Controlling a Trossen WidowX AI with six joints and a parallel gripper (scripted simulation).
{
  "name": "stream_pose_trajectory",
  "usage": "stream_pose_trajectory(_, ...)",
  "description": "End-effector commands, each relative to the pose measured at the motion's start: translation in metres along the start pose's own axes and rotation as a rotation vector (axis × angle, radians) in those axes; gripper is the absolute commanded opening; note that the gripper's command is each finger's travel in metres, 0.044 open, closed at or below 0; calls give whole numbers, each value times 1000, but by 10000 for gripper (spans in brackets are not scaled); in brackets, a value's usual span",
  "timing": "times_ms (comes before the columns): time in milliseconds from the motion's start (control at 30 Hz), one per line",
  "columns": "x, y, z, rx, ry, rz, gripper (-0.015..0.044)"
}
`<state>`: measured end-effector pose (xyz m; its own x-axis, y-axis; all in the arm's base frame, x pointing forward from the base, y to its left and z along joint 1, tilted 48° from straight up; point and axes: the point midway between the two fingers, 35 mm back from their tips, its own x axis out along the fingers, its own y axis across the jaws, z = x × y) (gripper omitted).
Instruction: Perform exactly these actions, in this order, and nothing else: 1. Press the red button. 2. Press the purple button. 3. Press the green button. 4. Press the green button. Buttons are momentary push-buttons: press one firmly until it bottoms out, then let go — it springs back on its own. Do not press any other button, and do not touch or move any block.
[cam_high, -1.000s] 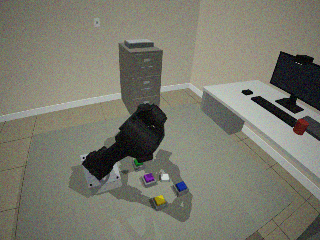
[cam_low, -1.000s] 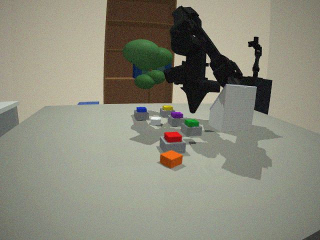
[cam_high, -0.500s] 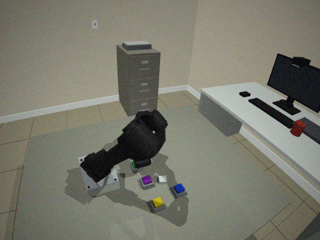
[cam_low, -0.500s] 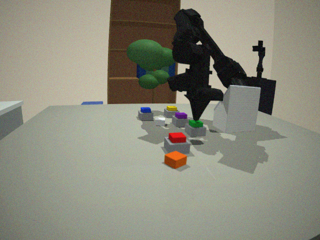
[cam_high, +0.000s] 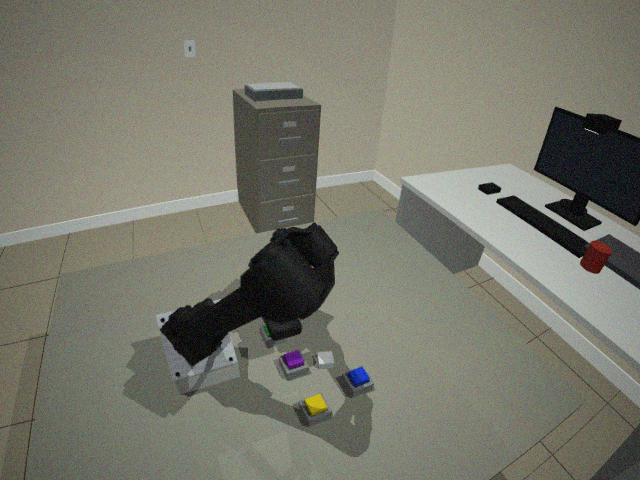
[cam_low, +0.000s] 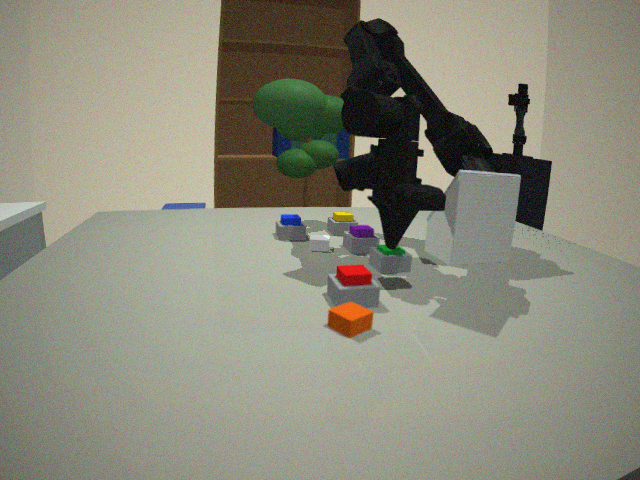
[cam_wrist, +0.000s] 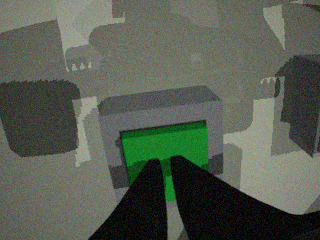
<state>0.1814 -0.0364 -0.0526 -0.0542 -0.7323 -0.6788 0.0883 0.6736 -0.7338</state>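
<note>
The desk (cam_low: 155, 335) is a flat grey-green surface, and dark shadows of the arm fall on it around the buttons. The room has beige walls, a tiled floor, a grey filing cabinet (cam_high: 276, 155) in the corner and a white side table (cam_high: 516, 248) with a monitor (cam_high: 594, 160), a keyboard (cam_high: 542, 223) and a red cup (cam_high: 595, 256).

The tool (cam_low: 393, 241) points straight down with its fingers narrow, almost together, holding nothing. Its tip touches the top of the green button (cam_low: 391, 250).

In the exterior view, the red button (cam_low: 354, 274) sits in front of the tool and an orange block (cam_low: 350, 318) lies in front of it; the top view hides both under the arm. The purple button (cam_low: 361, 230) is just behind the tool. The white block (cam_low: 320, 241), the yellow button (cam_low: 343, 216) and the blue button (cam_low: 290, 219) lie farther behind it.

The wrist view shows the two dark fingertips resting on the green cap's middle.

No writing or brand can be read.
</note>
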Motion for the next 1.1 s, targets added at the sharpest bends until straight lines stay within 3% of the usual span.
stream_pose_trajectory(0,1,-1,-1,-6,2,-5,20)
stream_pose_trajectory(233,1,-1,-1,-6,2,-5,20)
stream_pose_trajectory(500,-33,-1,-1,-6,2,-3,20)
stream_pose_trajectory(967,-86,124,57,-5,-1,12,387)
stream_pose_trajectory(1067,-94,157,60,-3,-1,10,400)
